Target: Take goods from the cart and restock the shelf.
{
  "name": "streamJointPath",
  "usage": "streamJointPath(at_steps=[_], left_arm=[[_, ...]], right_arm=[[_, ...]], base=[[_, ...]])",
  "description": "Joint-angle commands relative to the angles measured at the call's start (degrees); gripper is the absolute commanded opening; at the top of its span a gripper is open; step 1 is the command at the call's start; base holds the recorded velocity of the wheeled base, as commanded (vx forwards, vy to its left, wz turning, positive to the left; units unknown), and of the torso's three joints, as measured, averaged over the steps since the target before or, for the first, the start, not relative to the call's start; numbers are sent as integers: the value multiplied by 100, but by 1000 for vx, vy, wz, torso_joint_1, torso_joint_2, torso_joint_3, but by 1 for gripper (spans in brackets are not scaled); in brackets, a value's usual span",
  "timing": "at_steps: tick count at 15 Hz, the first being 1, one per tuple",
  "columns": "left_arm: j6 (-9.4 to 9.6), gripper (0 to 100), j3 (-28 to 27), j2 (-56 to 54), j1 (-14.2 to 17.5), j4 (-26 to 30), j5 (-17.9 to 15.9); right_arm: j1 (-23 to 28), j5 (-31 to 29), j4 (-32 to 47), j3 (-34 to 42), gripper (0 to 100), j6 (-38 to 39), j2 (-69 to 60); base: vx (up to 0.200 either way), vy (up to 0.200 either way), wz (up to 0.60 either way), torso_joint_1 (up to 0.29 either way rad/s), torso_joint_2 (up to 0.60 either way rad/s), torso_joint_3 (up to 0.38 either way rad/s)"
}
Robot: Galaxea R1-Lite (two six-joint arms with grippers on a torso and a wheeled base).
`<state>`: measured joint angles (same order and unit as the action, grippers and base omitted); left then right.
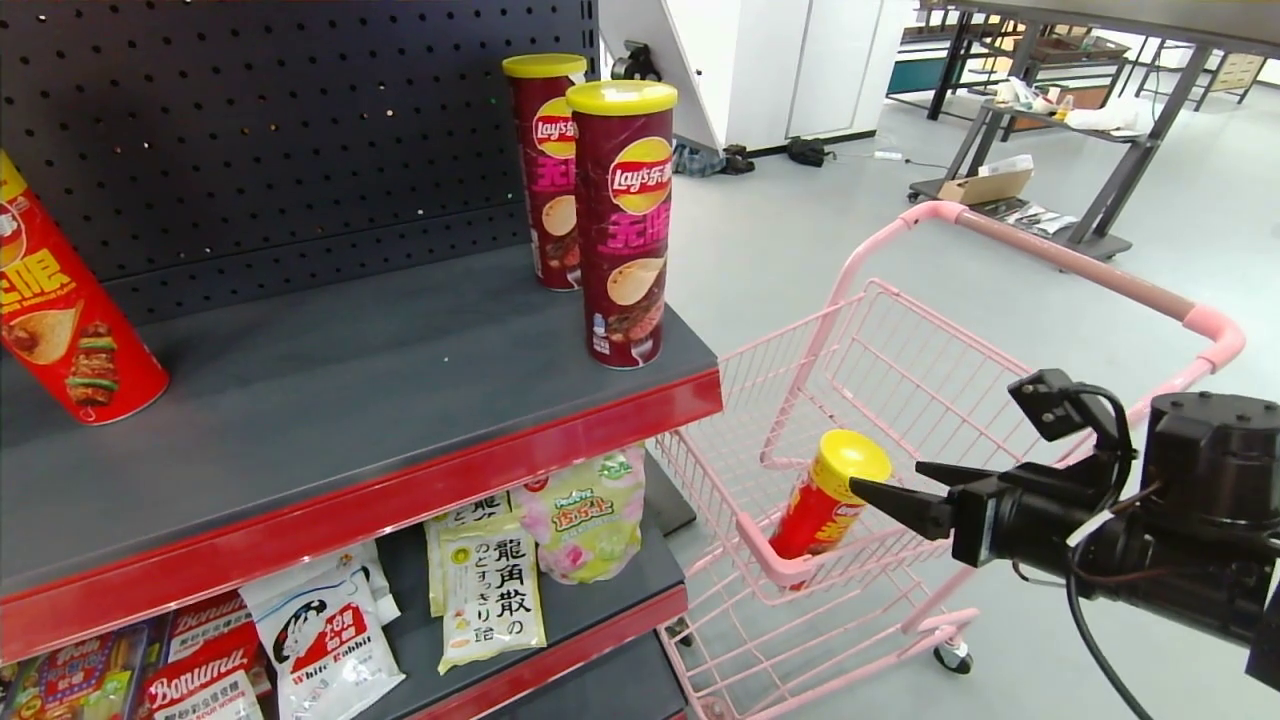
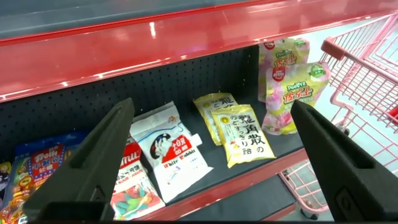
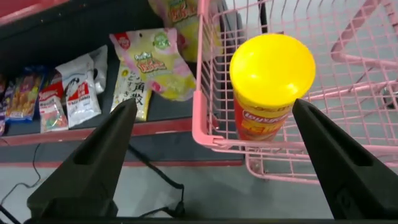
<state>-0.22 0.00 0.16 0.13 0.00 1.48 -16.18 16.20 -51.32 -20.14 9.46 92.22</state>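
A red chip can with a yellow lid (image 1: pixel 830 495) (image 3: pixel 270 81) stands leaning in the front corner of the pink cart (image 1: pixel 1000 245) (image 3: pixel 357 93). My right gripper (image 1: pixel 893 487) (image 3: pixel 214 102) hovers open just beside the can's lid, fingers pointing at it and apart from it. On the upper grey shelf (image 1: pixel 350 400), two maroon chip cans (image 1: pixel 622 220) (image 1: pixel 545 170) stand upright near the right end. A red chip can (image 1: pixel 70 310) leans at the shelf's left end. My left gripper (image 2: pixel 211 106) is open and holds nothing, facing the lower shelf.
Snack bags lie on the lower shelf: white bags (image 2: pixel 171 152), yellow packets (image 2: pixel 239 134) and pale green bags (image 2: pixel 292 93). The shelf's red front lip (image 1: pixel 400 500) juts out beside the cart. Tables and boxes (image 1: pixel 1000 180) stand far behind.
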Motion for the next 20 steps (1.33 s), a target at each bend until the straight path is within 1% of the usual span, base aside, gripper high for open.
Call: streamJointPath(at_steps=[1,4,7,9,15,18,20], left_arm=[[-4,100,0,2,4,0,2],[-4,100,0,2,4,0,2],[4,100,0,2,4,0,2],[-4,100,0,2,4,0,2],[4,100,0,2,4,0,2],[4,100,0,2,4,0,2],[4,100,0,2,4,0,2]], right_arm=[[-43,6,8,28,100,3,305],[-26,6,-132,19,100,-6,657],[-8,-3,-431,10,100,-6,1026],[44,-144,-888,28,100,-6,1509],[18,-144,-1697,89,100,-6,2283],[18,-152,-2400,124,100,3,2705],[27,-152,-2567,115,100,3,2819]], base=[[0,0,0,0,0,0],[0,0,0,0,0,0],[0,0,0,0,0,0],[0,0,0,0,0,0],[0,0,0,0,0,0],[0,0,0,0,0,0],[0,0,0,0,0,0]])
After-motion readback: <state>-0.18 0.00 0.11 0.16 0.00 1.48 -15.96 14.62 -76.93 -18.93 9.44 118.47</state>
